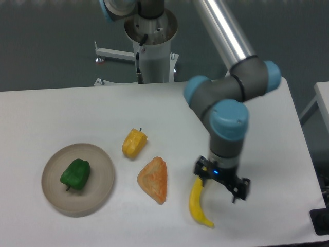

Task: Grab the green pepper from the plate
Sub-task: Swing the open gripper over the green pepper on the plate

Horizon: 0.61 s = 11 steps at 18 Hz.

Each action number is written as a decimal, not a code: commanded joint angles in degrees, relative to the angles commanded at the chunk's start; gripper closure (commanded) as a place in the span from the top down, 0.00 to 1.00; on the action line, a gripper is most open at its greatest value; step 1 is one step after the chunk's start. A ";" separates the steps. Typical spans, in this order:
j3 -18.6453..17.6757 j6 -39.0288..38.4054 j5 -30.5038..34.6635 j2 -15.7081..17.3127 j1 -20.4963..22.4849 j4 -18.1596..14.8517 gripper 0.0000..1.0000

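Arm's bent down over the banana [199, 200], end effector [221, 182] pointing straight down, fingers spread and empty. Green pepper [75, 173] sits on the plate [101, 193], well apart.

White table with toy food

The white table [67, 110] carries a tan plate [100, 190] at the left. To its right lie a yellow pepper [134, 143], an orange wedge of bread [153, 179] just below it, and a yellow banana [197, 205] further right, all apart.
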 joint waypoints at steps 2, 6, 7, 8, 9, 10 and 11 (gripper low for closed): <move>-2.28 -5.97 -3.33 1.40 -1.06 0.00 1.00; -7.47 -13.55 -4.49 5.97 -4.31 0.00 1.00; -9.05 -15.04 -4.84 6.68 -5.36 0.17 1.00; -10.46 -16.27 -5.10 7.30 -6.33 0.44 1.00; -11.43 -17.33 -5.19 7.39 -7.55 0.79 1.00; -11.96 -18.73 -5.20 7.39 -8.96 0.79 1.00; -12.31 -20.74 -5.28 7.39 -10.36 0.97 1.00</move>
